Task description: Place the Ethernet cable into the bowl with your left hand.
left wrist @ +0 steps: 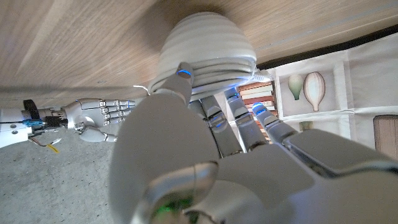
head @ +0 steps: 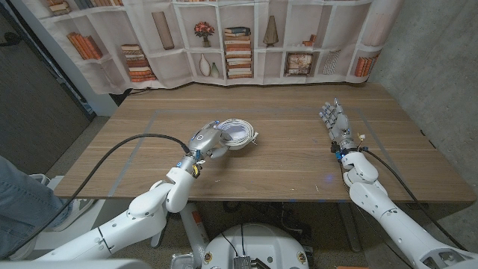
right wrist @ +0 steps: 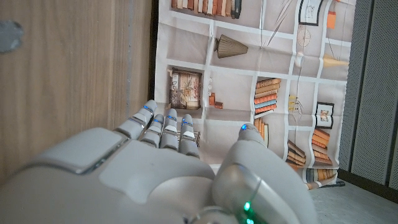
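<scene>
Left hand [head: 207, 141] at frame centre, over the white bowl [head: 240, 135] w/ coiled Ethernet cable [head: 237, 127] in it — grip can't be told. Placing step looks nearly done; next: let go, withdraw. Right hand [head: 335, 122] open, fingers apart, frame right.

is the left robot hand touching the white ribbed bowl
Touching. In the left wrist view the left robot hand has fingertips pressed against the white ribbed bowl, no gap visible.

bookshelf-print curtain [head: 224, 45] behind wooden table [head: 284, 161].
</scene>
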